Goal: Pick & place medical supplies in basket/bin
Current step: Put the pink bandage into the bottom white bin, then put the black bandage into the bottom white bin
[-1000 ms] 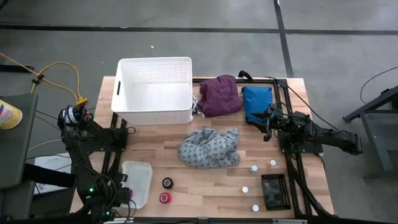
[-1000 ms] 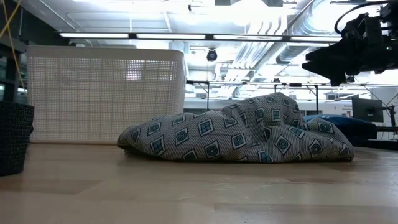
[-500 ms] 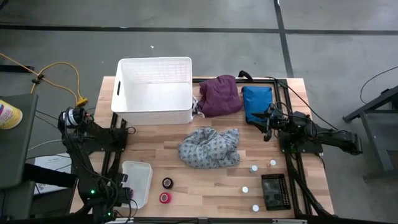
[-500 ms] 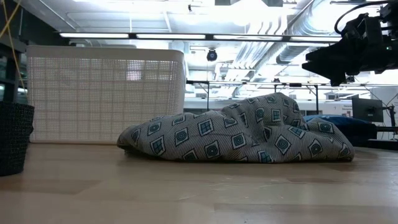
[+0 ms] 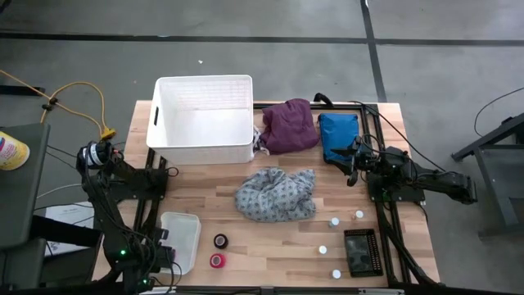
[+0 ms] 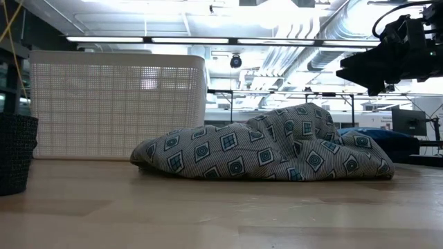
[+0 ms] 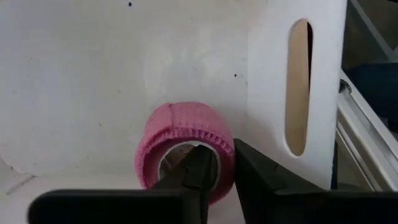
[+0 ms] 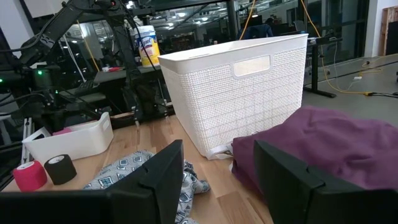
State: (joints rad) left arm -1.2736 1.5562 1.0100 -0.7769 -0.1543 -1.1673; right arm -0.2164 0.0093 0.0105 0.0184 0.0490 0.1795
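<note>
Wooden table (image 5: pixel 270 246) carries every supply outside the empty tall white slotted plastic basket (image 5: pixel 202 120): left tool (image 7: pixel 217 177), fingers nearly closed, pinches a pink tape roll (image 7: pixel 183 146) inside a small white tray (image 5: pixel 182 238); right tool (image 8: pixel 217 168) hovers open, empty.

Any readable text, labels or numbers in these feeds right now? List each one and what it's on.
None can be read.
Canister beyond the table, yellow and white, right wrist view: a label shows, too blurred to read.
Same canister in the high view: too small to read.
Basket, tape rolls, vials, cloths: no print visible.
</note>
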